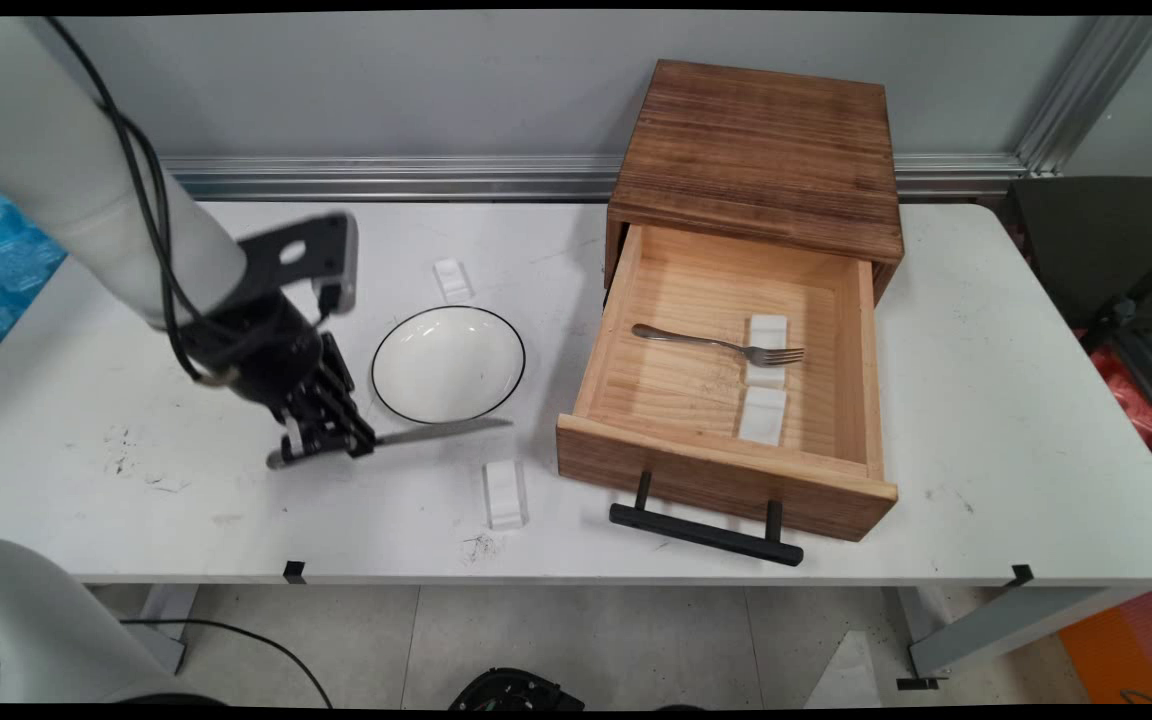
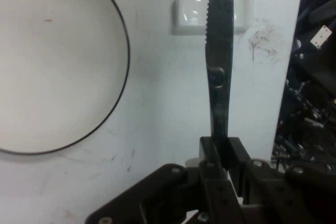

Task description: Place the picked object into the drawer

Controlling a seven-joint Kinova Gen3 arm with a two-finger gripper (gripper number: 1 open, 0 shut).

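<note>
Knife (image 1: 441,432), slim serrated steel blade, clamped in hand (image 1: 321,445)

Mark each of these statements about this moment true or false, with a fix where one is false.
1. The end effector is shut on a knife. True.
2. The fork lies on the table beside the bowl. False: it lies inside the open drawer, its tines resting on a white block.
3. The bowl holds nothing. True.
4. The drawer is pushed fully into the wooden box. False: it is pulled out, with its black handle toward the table's near edge.
5. The knife's blade points toward the drawer's side of the table. True.
</note>
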